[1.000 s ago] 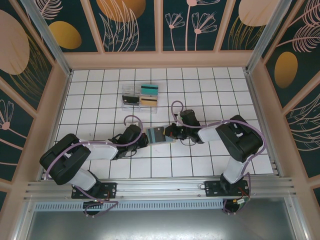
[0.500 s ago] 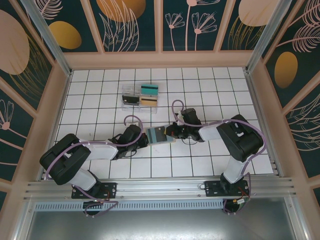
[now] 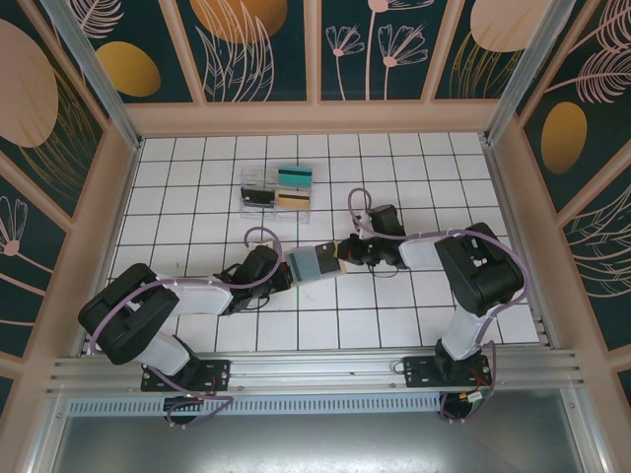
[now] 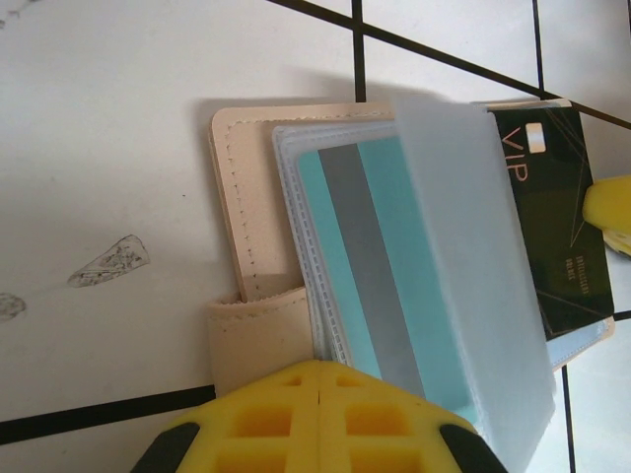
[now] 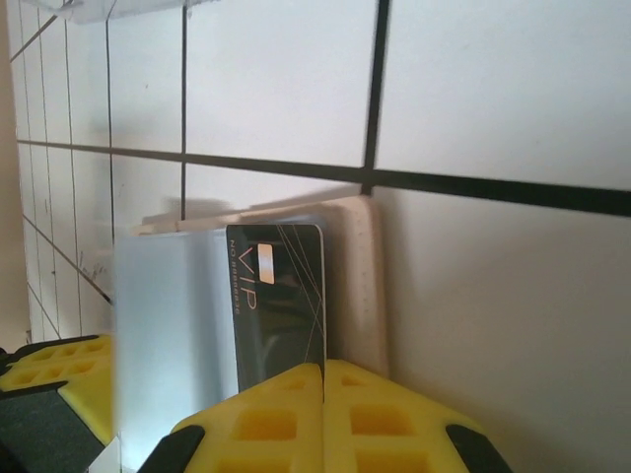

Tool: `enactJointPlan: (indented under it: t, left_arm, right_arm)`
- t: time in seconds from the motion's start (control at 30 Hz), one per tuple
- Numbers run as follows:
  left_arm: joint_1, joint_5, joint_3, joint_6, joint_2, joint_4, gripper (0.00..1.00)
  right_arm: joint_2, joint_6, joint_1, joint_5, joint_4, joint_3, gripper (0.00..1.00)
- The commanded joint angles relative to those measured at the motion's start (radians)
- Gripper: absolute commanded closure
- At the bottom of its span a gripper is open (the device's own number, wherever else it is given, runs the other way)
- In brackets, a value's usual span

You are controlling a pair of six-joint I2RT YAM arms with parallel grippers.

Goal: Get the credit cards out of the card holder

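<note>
Surface: white tiled table [image 3: 197, 168] with dark grout, fenced by peach-framed walls [image 3: 261, 49] of teal panels printed with pale leaves and orange-gold discs. An aluminium rail [image 3: 315, 370] runs along the near edge, with both arm bases bolted below it. The left wrist view shows a couple of dark scuffs [image 4: 108, 261] on the tile just left of the holder.

Far centre of the table: a clear tray [image 3: 277, 190] with loose cards [image 3: 294, 176] in its compartments. Teal is back right, tan front right, black front left. The tray sits well apart from both arms.

The card holder [image 3: 314, 263] lies open and flat mid-table between the two grippers. Tan stitched rim [image 4: 237, 197], with clear sleeves fanned on top.

Left gripper [image 4: 320, 379]: yellow fingers pressed together on the holder's near tan edge, pinning it to the tile.

A teal card [image 4: 365, 276] with a grey stripe sits inside a clear sleeve, and a frosted sleeve flap [image 4: 473, 296] overlaps its right side.

Right gripper [image 5: 323, 379]: fingers closed on the end of the black card [image 5: 281, 296], the "VIP" one. The card lies along the holder's right half, just beside the tan rim [image 5: 360, 286]. How much of it is inside its pocket I can't tell.

The two grippers face each other across the holder, close together but not touching.
</note>
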Motion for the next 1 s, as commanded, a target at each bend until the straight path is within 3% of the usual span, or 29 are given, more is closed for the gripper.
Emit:
enactJointPlan:
  t: [0.0,0.3,0.37,0.53,0.67,0.8,0.97]
  left_arm:
    - [0.005,-0.017,0.000,0.008,0.003,-0.064,1.00]
    - [0.006,-0.045,0.022,0.003,-0.051,-0.114,1.00]
    - [0.005,-0.066,0.030,0.006,-0.088,-0.144,0.90]
    - [0.005,-0.124,0.034,0.011,-0.231,-0.205,0.47]
    - [0.005,-0.197,0.024,0.010,-0.387,-0.270,0.02]
    - [0.005,-0.302,0.005,0.005,-0.586,-0.369,0.01]
    - [0.006,-0.406,-0.040,0.010,-0.844,-0.476,0.01]
  right_arm:
    - [-0.023,-0.021,-0.036,0.013,-0.018,-0.040,0.95]
    - [-0.144,-0.011,-0.057,-0.011,0.009,-0.091,0.98]
    - [-0.184,-0.013,-0.057,-0.012,0.004,-0.091,1.00]
    - [-0.297,-0.073,-0.050,0.009,-0.061,-0.047,1.00]
    - [-0.353,-0.172,-0.017,0.075,-0.159,0.039,1.00]
    - [-0.354,-0.286,0.063,0.171,-0.214,0.153,1.00]
    - [-0.248,-0.526,0.194,0.310,-0.272,0.337,1.00]
